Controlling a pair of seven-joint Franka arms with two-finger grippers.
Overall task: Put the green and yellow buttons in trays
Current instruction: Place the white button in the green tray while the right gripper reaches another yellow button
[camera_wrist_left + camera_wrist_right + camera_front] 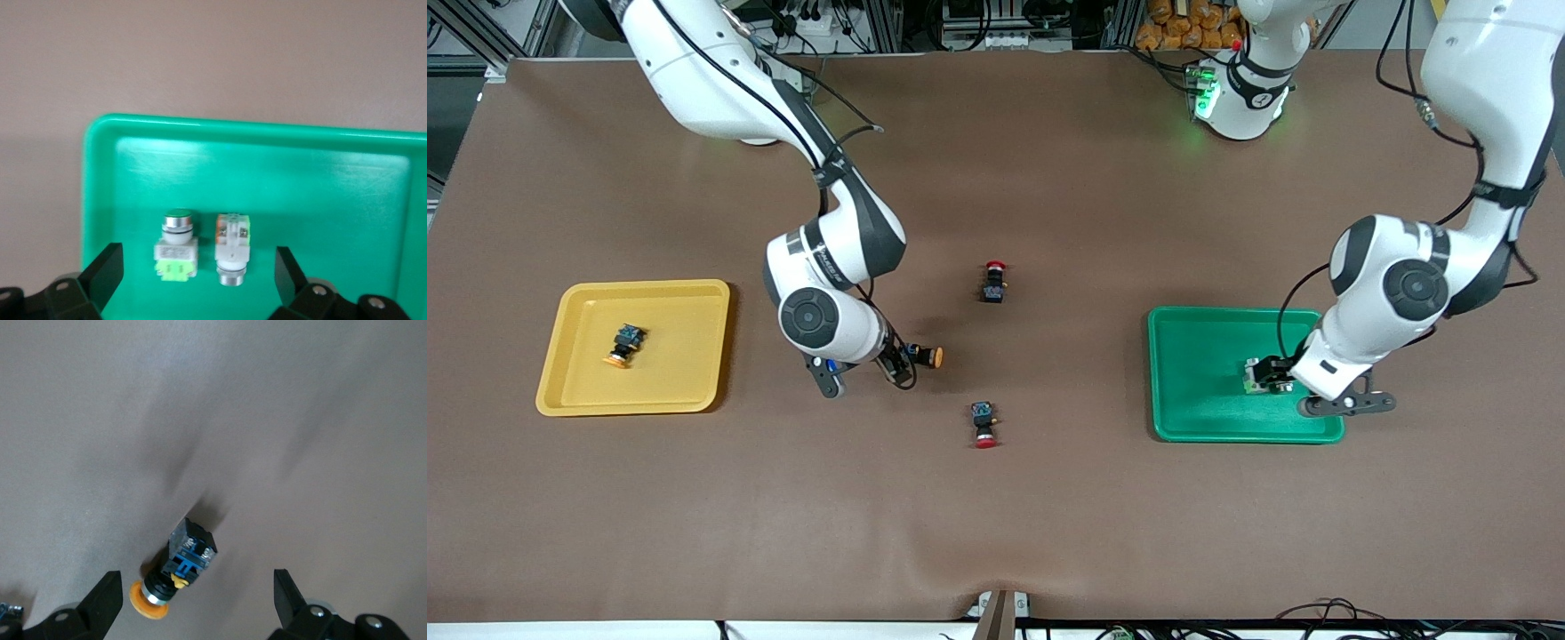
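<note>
Right gripper (864, 371), lower-centre of the front view, fingers spread wide, nothing held. It sits low over the mat with a yellow button (925, 356) just beside its tip; in the right wrist view that yellow button (175, 568) lies on its side between the two fingers (105, 599), touching neither, orange cap toward the lower edge of the frame.

Step in hand, by my read: pick this button. To do it well: centre the jaws on the black body rather than the round cap, come straight down, close across the flat sides so it doesn't roll or squirt out. Then carry it to the yellow tray (569, 307), mid-left of the frame, where one yellow button (624, 344) already lies.

Left gripper (1272, 375), mid-right of the front view, over the green tray (1192, 373), fingers wide apart and empty. The left wrist view shows two green buttons (177, 245) side by side on the tray floor (320, 200) between the fingers, untouched. Green half looks done; this arm seems free to lift clear.

Two red-capped switches (993, 281) stay on the mat at centre frame, one above the other; not for the trays.
</note>
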